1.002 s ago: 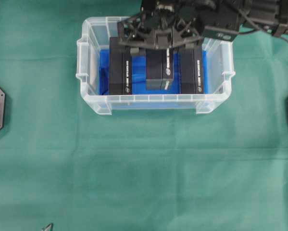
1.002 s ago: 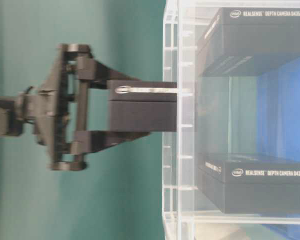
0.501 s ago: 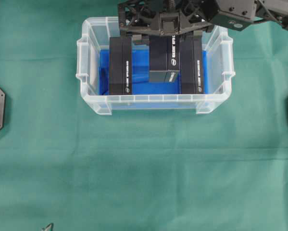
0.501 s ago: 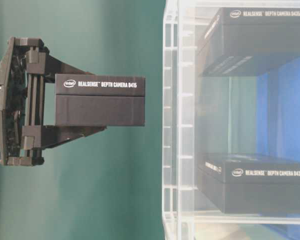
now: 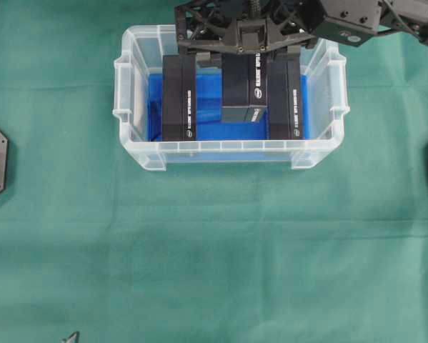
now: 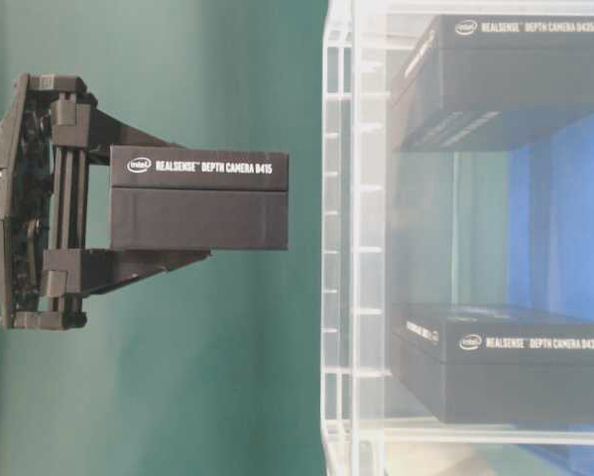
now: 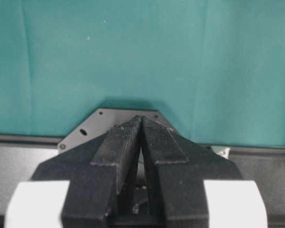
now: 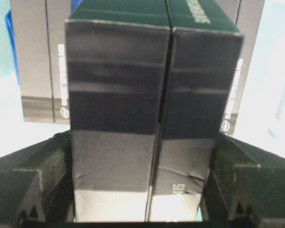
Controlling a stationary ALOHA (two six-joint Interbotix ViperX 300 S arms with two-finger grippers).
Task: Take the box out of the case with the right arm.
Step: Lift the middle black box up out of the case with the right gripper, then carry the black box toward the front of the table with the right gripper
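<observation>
The right gripper [image 6: 178, 208] pinched the box [image 6: 198, 198], now lifted clear of the case [image 5: 131, 107]. Two boxes seemingly stayed inside. The left gripper [image 7: 141, 137] sat pressed together.

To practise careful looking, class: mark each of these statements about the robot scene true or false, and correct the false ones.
1. The right gripper is shut on the middle box. True.
2. The held box is clear of the case rim in the table-level view. True.
3. Three boxes remain on the blue lining. False: two do, the left box and the right box.
4. The left gripper is wide open. False: its fingers are closed together, holding nothing.
5. The cloth is red. False: green.
</observation>
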